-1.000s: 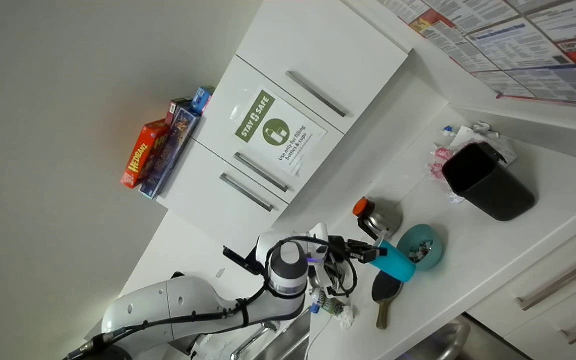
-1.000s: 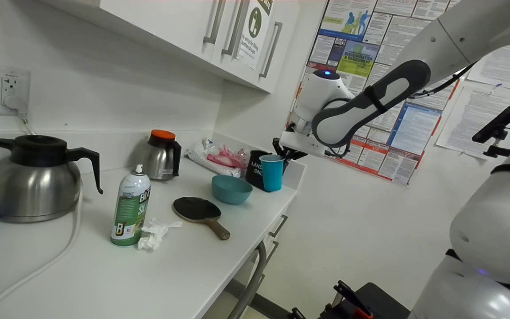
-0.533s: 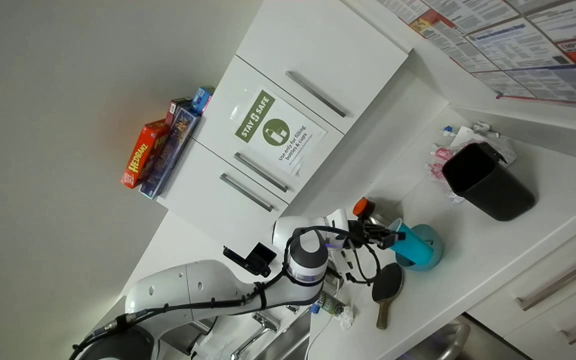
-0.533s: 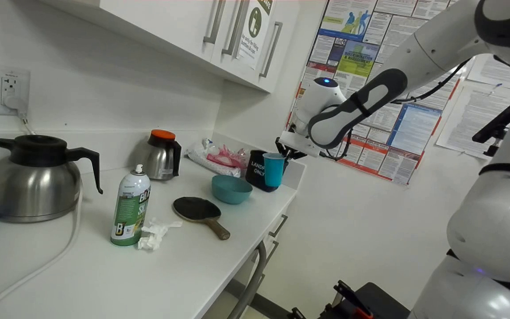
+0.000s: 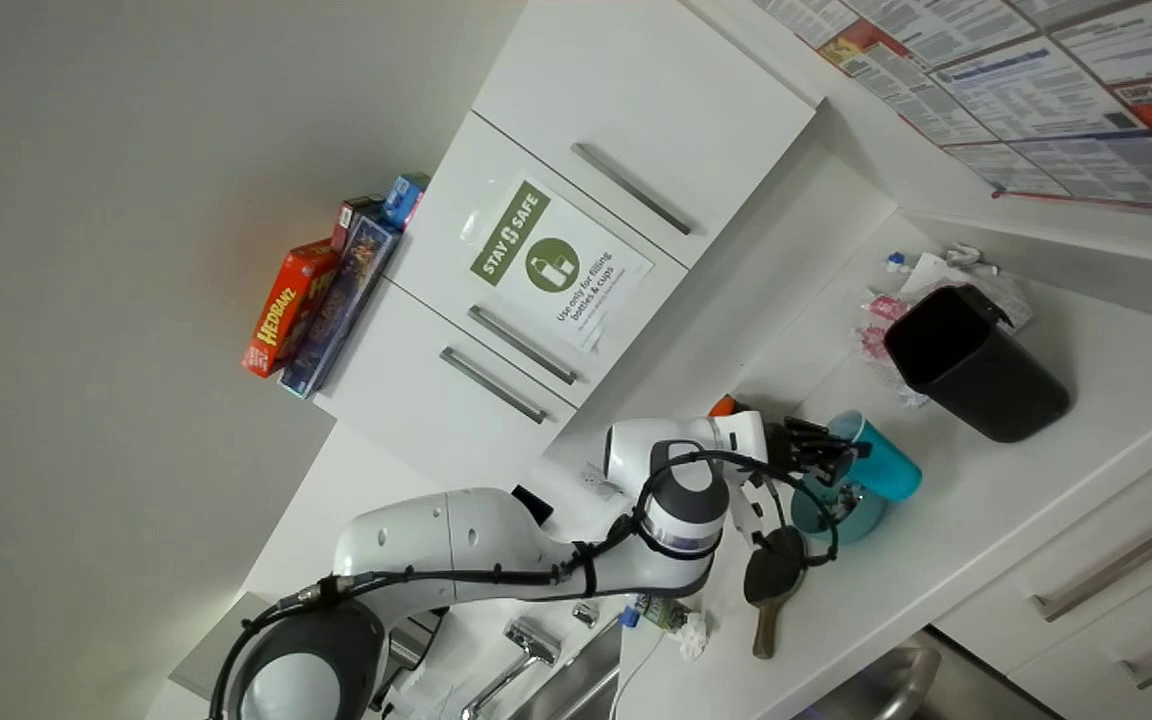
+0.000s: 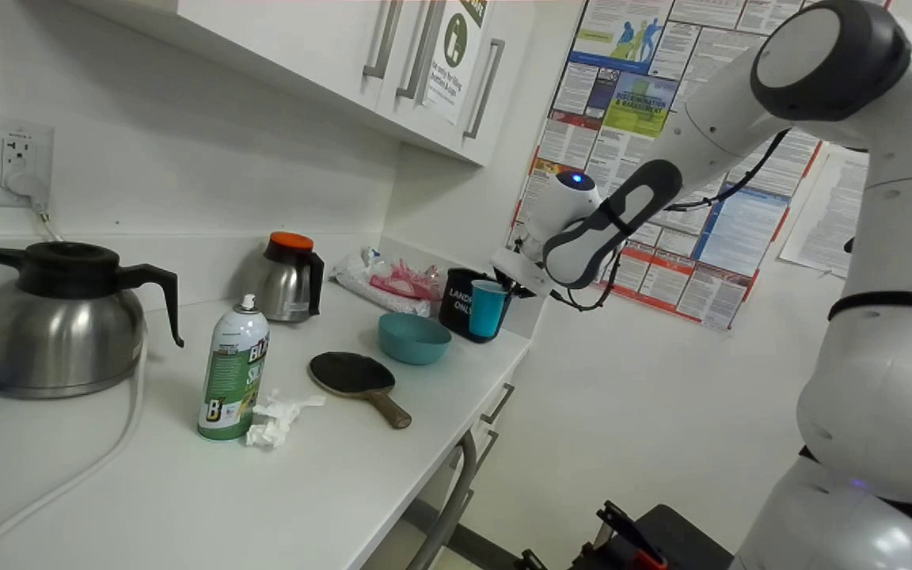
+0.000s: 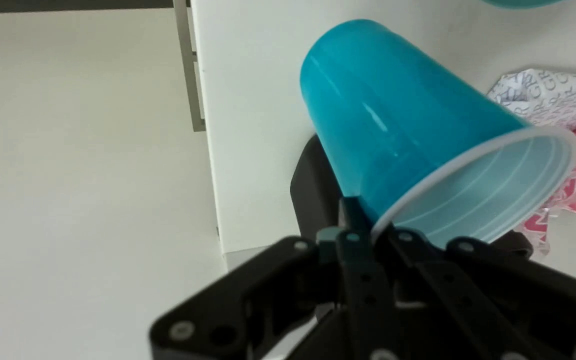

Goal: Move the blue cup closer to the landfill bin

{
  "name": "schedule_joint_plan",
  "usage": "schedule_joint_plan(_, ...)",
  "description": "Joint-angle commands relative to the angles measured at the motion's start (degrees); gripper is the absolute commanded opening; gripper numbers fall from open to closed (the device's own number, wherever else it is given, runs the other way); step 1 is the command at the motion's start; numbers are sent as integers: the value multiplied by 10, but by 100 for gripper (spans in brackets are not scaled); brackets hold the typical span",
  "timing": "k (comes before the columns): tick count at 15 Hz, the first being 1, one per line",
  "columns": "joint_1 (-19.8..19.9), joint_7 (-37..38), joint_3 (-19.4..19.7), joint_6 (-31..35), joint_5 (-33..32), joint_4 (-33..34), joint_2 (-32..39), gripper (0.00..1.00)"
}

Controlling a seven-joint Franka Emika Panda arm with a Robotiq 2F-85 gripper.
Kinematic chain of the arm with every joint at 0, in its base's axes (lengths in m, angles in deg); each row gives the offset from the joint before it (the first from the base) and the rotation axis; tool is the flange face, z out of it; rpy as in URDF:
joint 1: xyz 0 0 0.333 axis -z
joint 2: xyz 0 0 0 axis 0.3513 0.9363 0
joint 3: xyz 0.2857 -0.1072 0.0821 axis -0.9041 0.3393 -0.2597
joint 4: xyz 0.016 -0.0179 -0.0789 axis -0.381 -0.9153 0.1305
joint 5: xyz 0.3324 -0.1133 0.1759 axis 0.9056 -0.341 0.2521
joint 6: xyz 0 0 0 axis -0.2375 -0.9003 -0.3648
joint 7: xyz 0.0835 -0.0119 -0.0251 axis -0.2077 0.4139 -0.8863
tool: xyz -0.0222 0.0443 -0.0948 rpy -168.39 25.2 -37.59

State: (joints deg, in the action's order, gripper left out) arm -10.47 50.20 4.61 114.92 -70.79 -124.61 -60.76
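The blue cup is teal-blue with a pale rim, roughly upright. My gripper is shut on its rim and upper wall; one finger lies inside the cup in the wrist view. The cup seems held above the counter, though its exact height is hard to tell. The black landfill bin stands open-topped beyond the cup, with a gap between them. In an exterior view the cup overlaps the front of the bin, covering part of its lettering. In the wrist view the bin is mostly hidden behind cup and gripper.
A teal bowl with small items inside sits close beside the cup. A steel pitcher with orange lid stands near the wall. A paddle, a spray can and crumpled bags lie or stand on the counter.
My gripper has carried the cup past the bowl toward the bin. The cup has also come lower. The bin and other objects have not moved.
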Motion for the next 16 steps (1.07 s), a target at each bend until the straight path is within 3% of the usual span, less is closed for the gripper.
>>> schedule_joint_plan(1, -20, 72, 25, 16, -14, 45, 54, 1)
schedule_joint_plan(10, -92, 194, 99, 10, -47, 93, 128, 1)
schedule_joint_plan(15, -128, 216, 125, 7, -51, 97, 151, 1)
schedule_joint_plan(16, -134, 220, 129, 7, -51, 96, 152, 30)
